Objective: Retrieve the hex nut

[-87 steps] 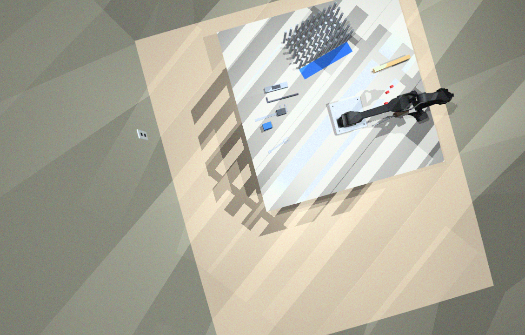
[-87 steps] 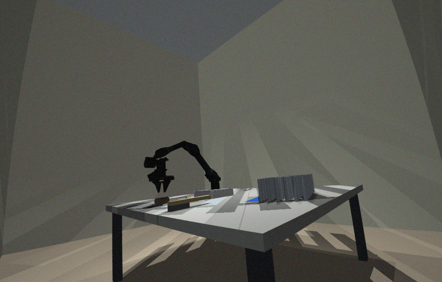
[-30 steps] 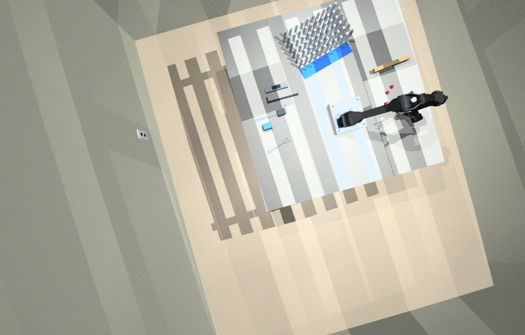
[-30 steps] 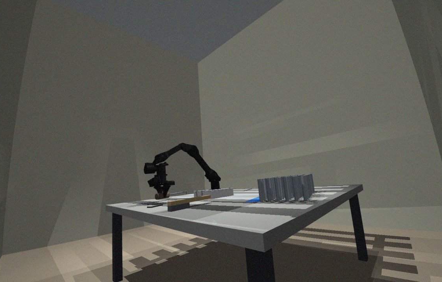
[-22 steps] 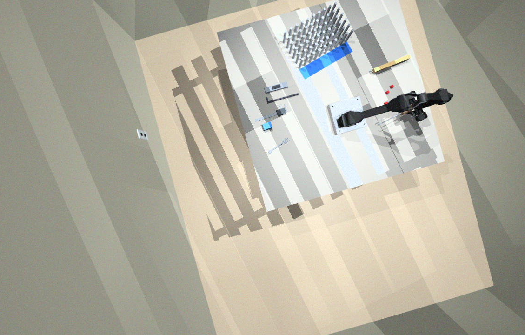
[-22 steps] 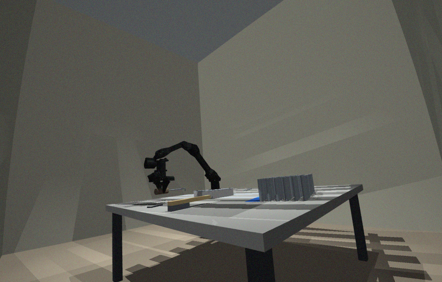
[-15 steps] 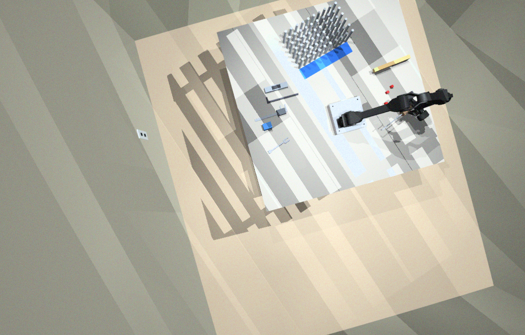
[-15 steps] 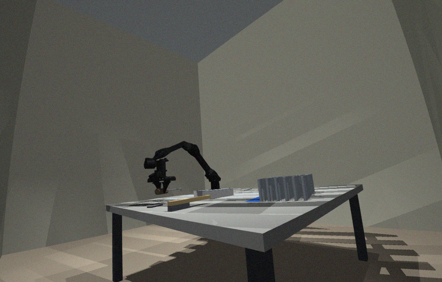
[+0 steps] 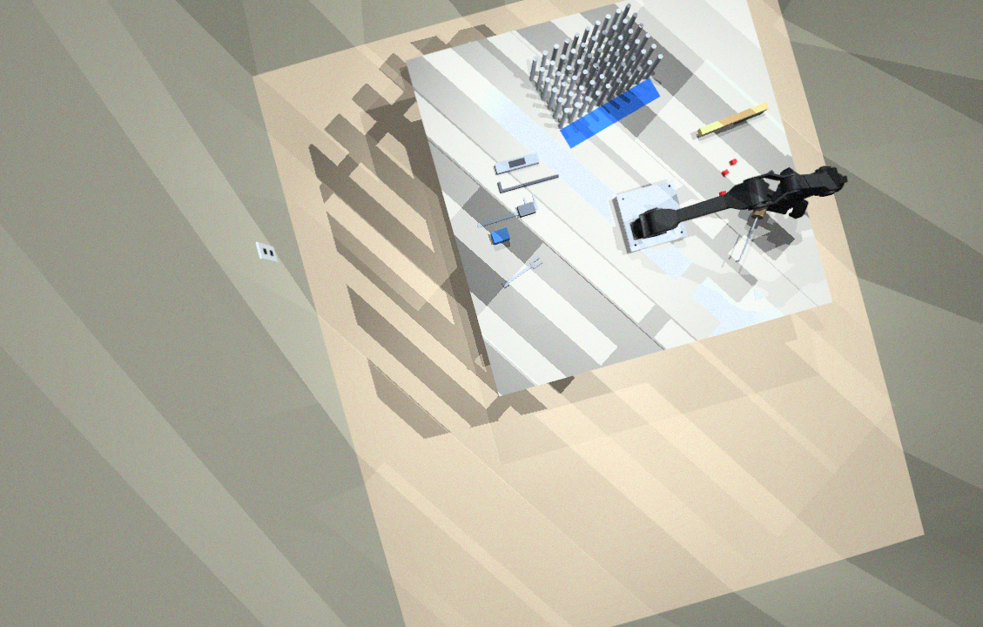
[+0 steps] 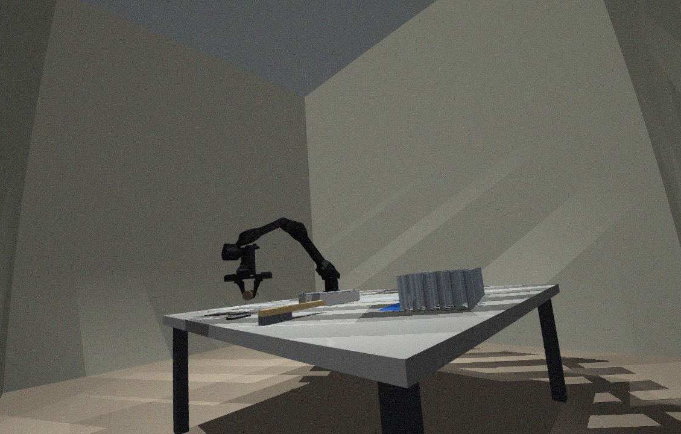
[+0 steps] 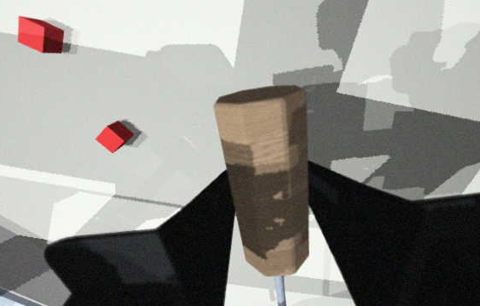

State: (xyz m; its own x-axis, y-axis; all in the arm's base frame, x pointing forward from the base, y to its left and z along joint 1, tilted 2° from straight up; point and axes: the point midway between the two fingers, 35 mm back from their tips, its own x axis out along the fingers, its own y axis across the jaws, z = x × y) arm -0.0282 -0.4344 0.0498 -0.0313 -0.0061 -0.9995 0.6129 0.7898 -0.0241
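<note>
Had the gripper [image 9: 761, 210] [image 10: 248, 294] [image 11: 266, 172] part-open, clamped on the tool's wooden handle [image 9: 758, 213] [image 10: 247, 295] [image 11: 265, 157] above the table [image 9: 549, 320] [image 10: 364, 329]. Arched high, hand pointing down. Honestly couldn't make out the hex nut among the metal spacers [image 9: 595, 68] [image 10: 438, 290].

We see grey spacers [image 9: 595, 81] [image 10: 440, 291] upright by the bench's [image 9: 580, 315] [image 10: 364, 331] upper edge, blue strip [image 9: 609, 113] [image 10: 390, 307] alongside; wooden-handled tool [image 9: 758, 212] [image 10: 248, 295] [image 11: 265, 178] held near the right edge.

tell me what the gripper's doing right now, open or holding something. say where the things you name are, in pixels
Gripper [image 9: 758, 212] [image 10: 248, 294] [image 11: 266, 172]: closed on the wooden handle [image 9: 759, 211] [image 10: 247, 295] [image 11: 265, 170] of a metal-shafted tool, raised above the table.
</note>
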